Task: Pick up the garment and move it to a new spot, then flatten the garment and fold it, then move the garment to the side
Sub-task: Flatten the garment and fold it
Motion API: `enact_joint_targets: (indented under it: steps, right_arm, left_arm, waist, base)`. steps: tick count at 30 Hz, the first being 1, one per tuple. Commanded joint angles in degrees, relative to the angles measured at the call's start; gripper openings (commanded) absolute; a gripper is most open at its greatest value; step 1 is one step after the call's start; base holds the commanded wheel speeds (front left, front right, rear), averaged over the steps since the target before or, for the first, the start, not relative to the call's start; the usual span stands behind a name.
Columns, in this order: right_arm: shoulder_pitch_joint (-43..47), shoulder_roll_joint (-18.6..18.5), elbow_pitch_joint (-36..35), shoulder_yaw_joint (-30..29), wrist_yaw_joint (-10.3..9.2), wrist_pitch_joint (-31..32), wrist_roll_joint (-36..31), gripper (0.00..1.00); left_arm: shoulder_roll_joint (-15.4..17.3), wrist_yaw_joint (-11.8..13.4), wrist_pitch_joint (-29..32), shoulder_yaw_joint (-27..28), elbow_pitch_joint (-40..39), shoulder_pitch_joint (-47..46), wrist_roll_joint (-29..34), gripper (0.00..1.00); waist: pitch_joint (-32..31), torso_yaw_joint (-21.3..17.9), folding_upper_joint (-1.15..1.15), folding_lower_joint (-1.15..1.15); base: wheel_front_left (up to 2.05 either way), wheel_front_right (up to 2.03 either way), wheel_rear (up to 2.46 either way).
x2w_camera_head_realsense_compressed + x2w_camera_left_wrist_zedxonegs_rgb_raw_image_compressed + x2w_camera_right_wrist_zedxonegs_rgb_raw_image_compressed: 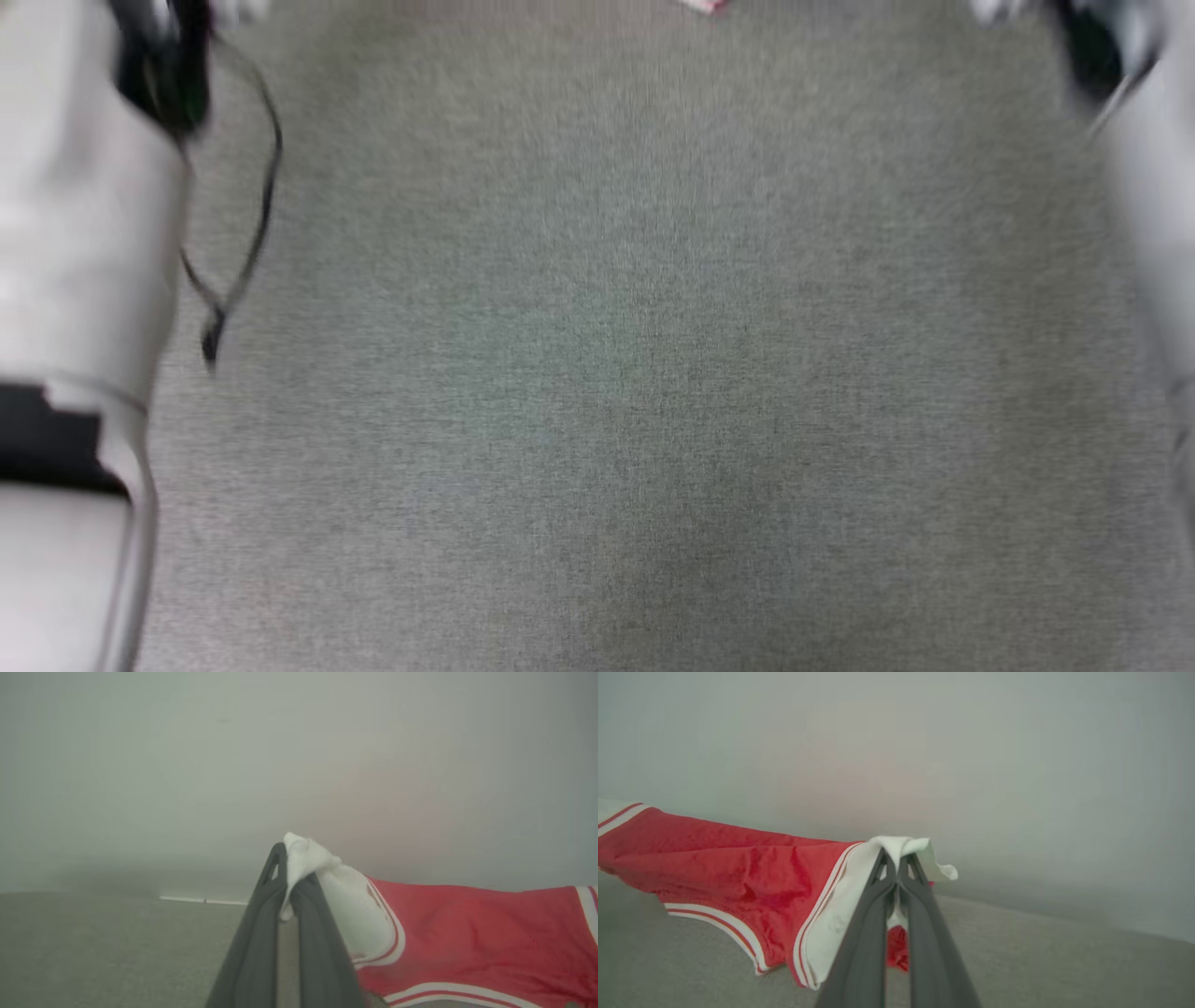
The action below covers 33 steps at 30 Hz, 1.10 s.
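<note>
In the left wrist view we see the left claw [290, 873] clenched on a bunch of white sleeve of the shirt [467, 933]. The red body, with its striped trim, runs off to the right of that view, above the grey surface [93, 952].

In the right wrist view the right claw [896, 861] is likewise clamped on white sleeve cloth. Here the shirt [738, 868] spreads away to the left. Its lower edge droops toward the surface [1064, 961], though we cannot tell whether it touches. A pale wall [1017, 765] stands behind.

The head view is blurred. We make out the left forearm [75, 280] with a dark cable [266, 201] looping beside it, and the right forearm [1158, 205] at the opposite edge. Between them lies bare grey surface [607, 373], and a scrap of the shirt [705, 5] shows at the top edge.
</note>
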Motion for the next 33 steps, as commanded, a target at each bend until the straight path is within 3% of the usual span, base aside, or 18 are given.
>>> enact_joint_targets:
  steps: [1, 2, 6, 12, 15, 20, 26, 33]
  right_arm:
    - [2.9, -0.1, 0.4, 0.5, -0.04, -0.9, 1.1, 0.0]
    - [10.2, -0.9, 0.0, 1.6, -0.04, -2.7, 3.8, 0.0]
    - [20.3, -1.5, -1.9, 3.2, -0.04, -4.7, 7.1, 0.0]
    - [33.7, -3.7, -6.8, 4.2, -0.04, -5.3, 11.0, 0.0]
    - [40.4, -4.5, -10.3, 3.5, -0.04, -5.3, 12.2, 0.0]
    - [51.4, -6.2, -17.5, 0.9, -0.04, -2.8, 12.7, 0.0]
    - [65.8, -6.5, -29.9, -5.5, -0.04, 3.0, 9.8, 0.0]
    - [85.0, -1.1, -49.8, -16.2, -0.04, 16.8, 3.5, 0.0]
  left_arm:
    - [0.1, -0.4, -0.5, 0.3, 0.5, 2.6, -0.3, 0.0]
    - [0.9, -1.1, -1.0, 1.1, 0.2, 9.2, -1.7, 0.0]
    - [2.4, -1.5, -1.3, 2.8, -2.4, 19.1, -2.6, 0.0]
    - [3.3, 0.3, -1.2, 5.3, -10.8, 36.1, -2.6, 0.0]
    - [4.2, 2.8, -1.2, 6.3, -16.5, 44.7, -2.3, 0.0]
    - [6.6, 8.2, -0.6, 7.7, -29.0, 58.2, -2.5, 0.0]
    - [10.1, 17.3, 5.4, 7.8, -48.8, 74.3, -1.9, 0.0]
    - [13.3, 26.5, 12.9, 7.8, -67.2, 90.0, -2.1, 0.0]
  waist:
    - [-3.6, 0.2, 0.0, 0.0]
    - [-7.0, 0.2, 0.0, 0.0]
    - [-11.8, -0.5, 0.0, 0.0]
    - [-18.2, -0.9, 0.0, 0.0]
    - [-21.3, -0.9, 0.0, 0.0]
    - [-25.5, -0.8, 0.0, 0.0]
    - [-29.1, 0.0, 0.0, 0.0]
    - [-31.3, 1.0, 0.0, 0.0]
  base:
    - [0.0, 0.0, 0.0]
    - [0.0, 0.0, 0.0]
    - [0.0, 0.0, 0.0]
    - [0.0, 0.0, 0.0]
    - [0.0, 0.0, 0.0]
    - [0.0, 0.0, 0.0]
    - [0.0, 0.0, 0.0]
    - [0.0, 0.0, 0.0]
